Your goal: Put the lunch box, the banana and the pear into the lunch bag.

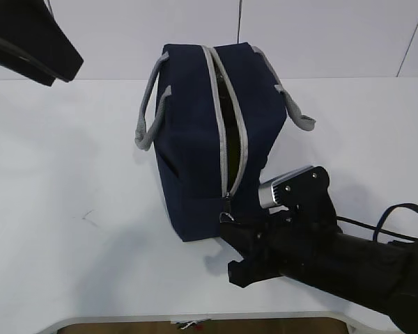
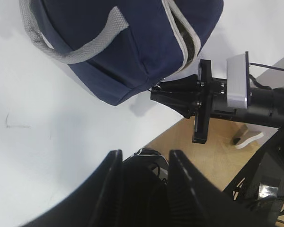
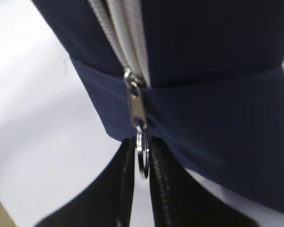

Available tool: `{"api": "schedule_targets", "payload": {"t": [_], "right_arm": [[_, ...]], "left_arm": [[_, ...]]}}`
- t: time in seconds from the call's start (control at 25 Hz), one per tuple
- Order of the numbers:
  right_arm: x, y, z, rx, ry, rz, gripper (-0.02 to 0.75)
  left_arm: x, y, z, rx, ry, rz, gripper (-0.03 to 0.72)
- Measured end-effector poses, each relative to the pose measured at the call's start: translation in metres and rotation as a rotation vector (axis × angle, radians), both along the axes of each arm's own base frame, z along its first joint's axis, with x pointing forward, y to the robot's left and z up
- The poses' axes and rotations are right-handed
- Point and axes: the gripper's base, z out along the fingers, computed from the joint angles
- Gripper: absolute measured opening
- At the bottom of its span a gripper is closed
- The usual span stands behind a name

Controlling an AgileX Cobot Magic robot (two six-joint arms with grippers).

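Black right gripper (image 3: 143, 163) pinches the metal ring pull (image 3: 142, 152) of the zipper (image 1: 231, 132). Beyond it the navy lunch bag (image 1: 195, 139) stands on the white table (image 1: 70, 209) (zipper gaping along the top). Nearest the camera, the left gripper (image 2: 143, 163) hangs spread and empty.

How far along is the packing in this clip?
No lunch box, banana or pear shows on the table; something greenish-yellow shows through the bag's open zipper. In hand: the right gripper is closed on the ring pull. The left gripper hangs open, away. Left: zipping shut, probably.
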Motion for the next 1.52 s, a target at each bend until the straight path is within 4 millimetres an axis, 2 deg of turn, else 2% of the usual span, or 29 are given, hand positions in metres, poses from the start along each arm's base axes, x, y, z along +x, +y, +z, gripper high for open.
{"api": "schedule_targets", "payload": {"t": [0.4,0.68,1.04,1.24,1.52], "right_arm": [[0.001,0.001,0.002,0.016,-0.017,0.001,0.108],[0.000,0.000,0.001,0.006,-0.006,0.001,0.031],[0.000,-0.001,0.000,0.026,0.049,-0.038,0.013],[-0.006,-0.003,0.015,0.007,0.082,-0.021,0.013],[-0.017,-0.007,0.052,0.046,0.095,0.000,0.013]], "left_arm": [[0.000,0.000,0.000,-0.003,0.002,0.001,0.251],[0.000,-0.001,0.000,-0.008,0.005,0.002,0.251],[-0.005,0.000,0.005,-0.028,-0.002,-0.001,0.249],[-0.005,0.000,0.005,-0.028,-0.003,-0.001,0.245],[-0.004,0.002,0.004,-0.009,-0.011,0.002,0.244]]}}
